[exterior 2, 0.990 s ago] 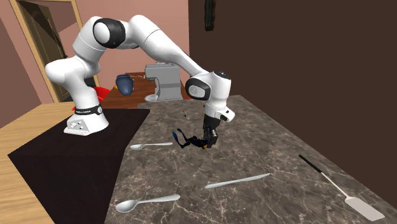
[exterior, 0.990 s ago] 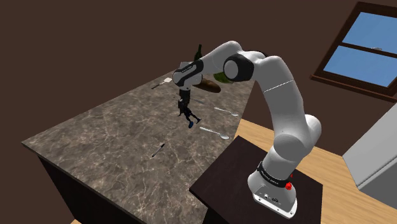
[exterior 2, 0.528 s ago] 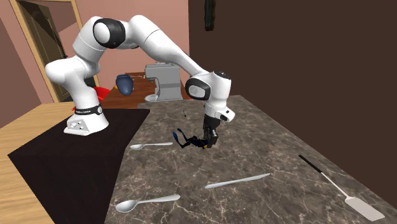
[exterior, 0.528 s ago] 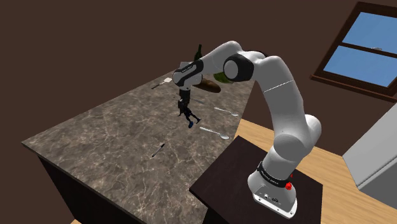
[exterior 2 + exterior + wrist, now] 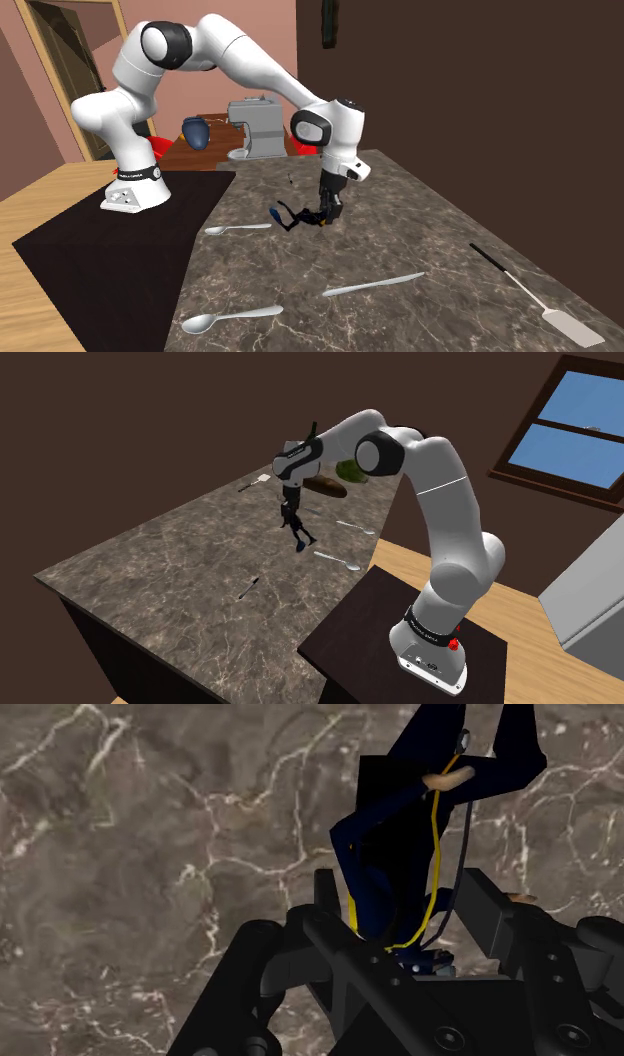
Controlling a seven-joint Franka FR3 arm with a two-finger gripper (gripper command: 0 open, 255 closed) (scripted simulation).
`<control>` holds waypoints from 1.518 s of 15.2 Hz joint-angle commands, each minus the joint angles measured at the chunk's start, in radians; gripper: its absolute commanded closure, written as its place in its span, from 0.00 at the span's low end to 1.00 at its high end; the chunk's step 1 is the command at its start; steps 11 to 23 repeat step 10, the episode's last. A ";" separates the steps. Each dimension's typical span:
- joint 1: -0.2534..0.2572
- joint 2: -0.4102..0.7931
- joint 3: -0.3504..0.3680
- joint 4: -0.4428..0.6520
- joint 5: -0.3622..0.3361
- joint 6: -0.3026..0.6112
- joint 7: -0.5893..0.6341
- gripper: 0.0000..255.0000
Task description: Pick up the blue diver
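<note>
Black tool (image 5: 400,894) clenched on the blue diver (image 5: 385,844), fingers clasping its dark yellow-trimmed body, diver over the middle of the brown marbled desk (image 5: 170,572), limbs trailing toward the desk, contact with the desk unclear, spoon (image 5: 238,229) lying on the desk

Over the middle of the brown veined marble countertop (image 5: 170,567): blue-and-black diver figure (image 5: 298,532), clasped between the fingers of the all-black two-finger gripper (image 5: 323,215). In the shoulder view, right of the diver figure and slightly nearer: silver metal spoon (image 5: 338,560); behind that, second silver metal spoon (image 5: 356,528), both near the edge by the black box stand (image 5: 375,617). Nearer the camera, well apart from the rest: slim, mostly black object. Behind the gripper, toward the far edge: flat silver spatula with dark handle (image 5: 255,481); to its right, brown oval loaf (image 5: 326,487), with green lump (image 5: 350,471) just beside
</note>
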 commanded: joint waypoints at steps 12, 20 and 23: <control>0.005 -0.075 -0.007 0.002 -0.009 -0.077 0.007 1.00; 0.005 -0.075 -0.007 0.002 -0.009 -0.077 0.007 1.00; 0.005 -0.075 -0.007 0.002 -0.009 -0.077 0.007 1.00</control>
